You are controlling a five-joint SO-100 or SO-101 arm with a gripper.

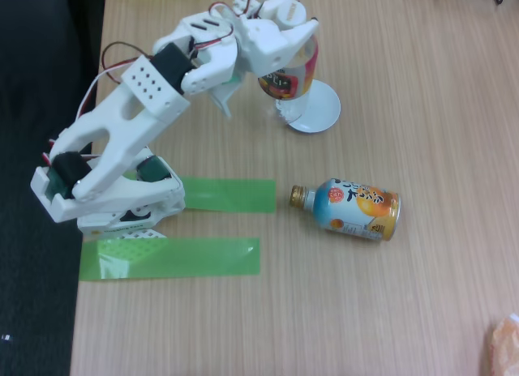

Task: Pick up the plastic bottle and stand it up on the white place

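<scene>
- Fixed view is showing the white two-finger gripper (pixel 293 68) clamping the clear ribbed plastic bottle with the black, red, yellow and pink label (pixel 289 83); jaws are closed on its neck, and the white cap is showing between the fingers.
- Bottle is standing roughly upright, leaning slightly, with its base over the near-left rim of the small flat round white disc (pixel 318 108), toward the far edge of the wooden table (pixel 422 295). Cannot tell whether the base is touching the disc or hovering just above it.
- Risk: base is looking off-centre on the disc. Releasing now could be leaving it half on the rim, and a tall light bottle would likely be tipping.
- Risk: the lean. If the jaws are opening unevenly, one finger could be dragging the bottle over.
- Risk: retreating sideways instead of upward; the bulky wrist is sitting right against the label and could be knocking it.
- Risk: thin ribbed plastic may be flexing under the squeeze and springing on release.
- Shorter orange-and-blue can-bottle with the gold cap (pixel 350 208) is lying on its side near the table's middle, well apart, beside the green tape strips (pixel 223 194); not posing a collision risk.
</scene>
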